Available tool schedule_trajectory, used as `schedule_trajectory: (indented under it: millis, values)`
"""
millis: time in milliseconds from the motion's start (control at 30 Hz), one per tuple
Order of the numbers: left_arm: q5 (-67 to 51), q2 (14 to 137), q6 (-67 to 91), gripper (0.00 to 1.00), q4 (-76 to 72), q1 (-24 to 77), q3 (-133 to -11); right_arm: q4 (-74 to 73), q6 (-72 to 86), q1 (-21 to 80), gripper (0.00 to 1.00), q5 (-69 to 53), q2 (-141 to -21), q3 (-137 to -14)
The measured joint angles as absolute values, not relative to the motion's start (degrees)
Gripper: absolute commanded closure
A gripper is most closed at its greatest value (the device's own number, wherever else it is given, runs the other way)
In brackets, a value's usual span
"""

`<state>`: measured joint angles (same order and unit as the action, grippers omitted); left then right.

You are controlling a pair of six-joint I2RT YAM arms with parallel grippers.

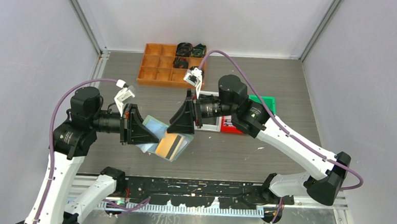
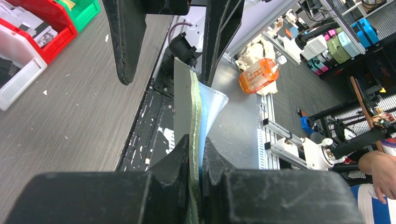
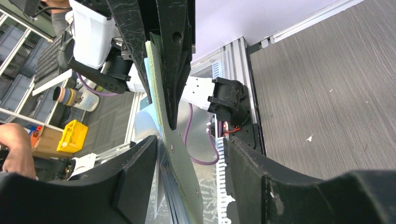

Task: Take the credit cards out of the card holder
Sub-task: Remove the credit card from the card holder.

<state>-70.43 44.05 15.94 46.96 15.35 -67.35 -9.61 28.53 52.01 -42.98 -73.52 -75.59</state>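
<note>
The card holder (image 1: 155,124), a sage-green wallet with light blue pockets, hangs above the table between both arms. My left gripper (image 1: 153,134) is shut on its left edge; in the left wrist view my left gripper (image 2: 196,145) pinches the green and blue layers of the card holder (image 2: 187,102). An orange credit card (image 1: 170,144) with a dark stripe sticks out of its lower right. My right gripper (image 1: 174,127) is open and straddles that side. In the right wrist view my right gripper (image 3: 190,142) has the holder's flap (image 3: 180,154) and the dark edges of the credit cards (image 3: 167,186) between its jaws, the cards against the left finger, the right finger apart.
An orange compartment tray (image 1: 160,64) with black coiled items (image 1: 184,49) stands at the back. Red (image 1: 231,125), green (image 1: 263,101) and white (image 1: 211,100) bins sit under and behind my right arm. A black rail (image 1: 197,186) runs along the near table edge.
</note>
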Motion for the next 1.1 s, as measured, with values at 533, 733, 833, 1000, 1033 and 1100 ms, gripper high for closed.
schedule_trajectory:
  millis: [533, 733, 833, 1000, 1033, 1100]
  values:
    - [-71.2, 45.04, 13.3, 0.97, 48.77, 15.35, -68.03, -13.08, 25.19, 54.39, 0.46, -44.88, -77.32, -80.51]
    - [-71.44, 45.04, 13.3, 0.94, 48.95, 15.38, -68.07, -14.66, 24.01, 55.18, 0.57, -46.15, -78.04, -80.55]
    - [-71.57, 45.12, 13.3, 0.83, 48.95, 15.38, -68.07, -14.59, 24.12, 55.61, 0.62, -46.48, -78.15, -81.01]
    - [-71.53, 45.78, 11.35, 0.39, 50.26, 15.38, -68.34, -11.75, 26.15, 56.62, 0.99, -48.34, -80.42, -82.11]
    - [-71.11, 46.15, 10.31, 0.35, 51.46, 15.38, -68.73, -11.62, 26.87, 56.73, 0.99, -48.71, -81.28, -82.3]
    - [-69.58, 46.94, 7.46, 0.29, 54.24, 15.38, -70.0, -11.97, 27.55, 56.86, 0.99, -49.01, -82.87, -82.48]
